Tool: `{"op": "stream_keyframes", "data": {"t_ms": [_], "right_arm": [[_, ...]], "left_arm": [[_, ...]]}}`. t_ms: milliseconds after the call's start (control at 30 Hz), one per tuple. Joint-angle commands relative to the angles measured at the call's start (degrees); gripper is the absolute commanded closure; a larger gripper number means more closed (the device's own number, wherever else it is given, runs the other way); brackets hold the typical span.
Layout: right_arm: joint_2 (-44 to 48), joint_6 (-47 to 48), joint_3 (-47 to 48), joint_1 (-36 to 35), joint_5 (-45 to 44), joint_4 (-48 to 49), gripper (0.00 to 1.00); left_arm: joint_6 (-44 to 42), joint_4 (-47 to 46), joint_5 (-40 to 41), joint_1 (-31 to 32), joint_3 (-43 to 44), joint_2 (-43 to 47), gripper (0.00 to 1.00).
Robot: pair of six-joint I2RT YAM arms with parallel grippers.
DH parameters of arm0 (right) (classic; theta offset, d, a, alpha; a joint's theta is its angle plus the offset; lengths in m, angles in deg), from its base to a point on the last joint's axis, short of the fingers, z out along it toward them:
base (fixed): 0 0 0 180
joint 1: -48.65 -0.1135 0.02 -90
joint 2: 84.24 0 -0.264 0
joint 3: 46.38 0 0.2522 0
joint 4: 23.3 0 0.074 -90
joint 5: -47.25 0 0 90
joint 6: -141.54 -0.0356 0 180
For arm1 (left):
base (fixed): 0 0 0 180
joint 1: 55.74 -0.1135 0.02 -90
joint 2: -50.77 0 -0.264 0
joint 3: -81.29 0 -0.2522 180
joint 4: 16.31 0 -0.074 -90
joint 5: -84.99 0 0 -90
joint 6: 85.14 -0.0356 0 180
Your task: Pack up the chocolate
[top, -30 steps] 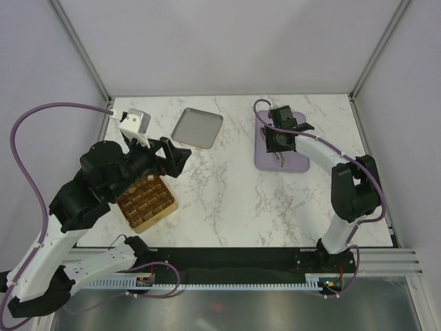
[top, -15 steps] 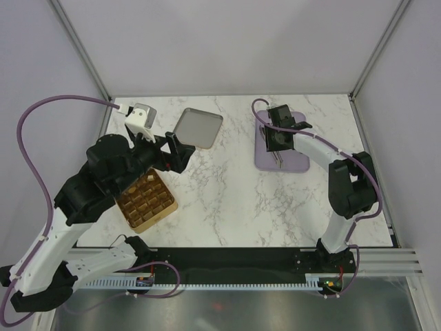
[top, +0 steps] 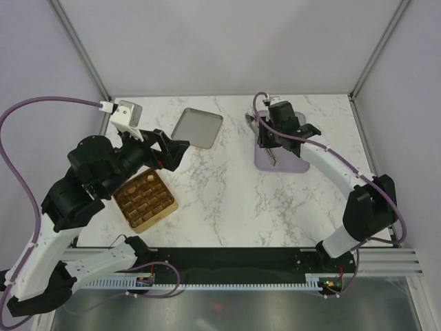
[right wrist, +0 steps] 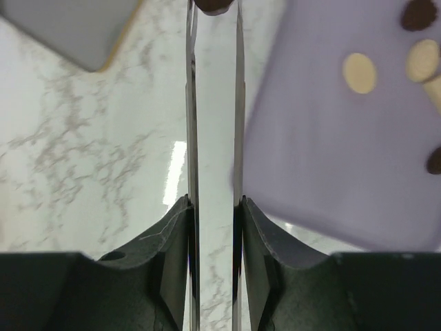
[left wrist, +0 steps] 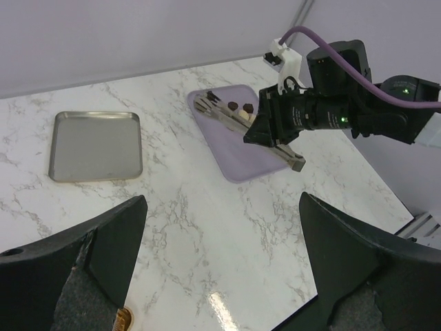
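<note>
The right fingers [right wrist: 165, 234] press the tweezers [right wrist: 190, 138] onto one dark chocolate [right wrist: 215, 5], just off the lilac tray [right wrist: 331, 158] near the bench's [top: 227, 193] far edge. The carry to the gold box [top: 145, 200] needs a steady squeeze. The left fingers [left wrist: 103, 255] are spread wide and empty.

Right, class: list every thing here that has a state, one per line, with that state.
left hand: open, holding nothing
right hand: shut on tongs
tongs: pinching a dark chocolate piece
gold box: open, uncovered
silver tray: empty
lilac tray: holding several loose chocolates
</note>
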Motion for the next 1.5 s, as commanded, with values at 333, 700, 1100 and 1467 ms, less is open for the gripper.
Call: {"op": "stream_keyframes", "data": {"t_ms": [333, 700, 1100, 1467], "right_arm": [[-5.8, -9.9, 5.0, -26.9, 7.5, 14.4, 0.68], [-19.3, -6.8, 17.7, -39.7, 10.4, 14.4, 0.67], [-29.1, -5.0, 28.3, -44.7, 12.9, 10.8, 0.65], [-32.7, -4.6, 31.7, -45.4, 12.9, 8.8, 0.63]], "left_arm": [[-1.0, -5.7, 4.3, 0.0, 2.7, 5.8, 0.0], [-1.6, -6.5, 5.9, 0.0, 1.8, 7.2, 0.0], [-3.1, -6.6, 6.7, 0.0, 0.5, 7.1, 0.0], [-3.7, -6.5, 7.4, 0.0, 0.3, 8.4, 0.0]]}}
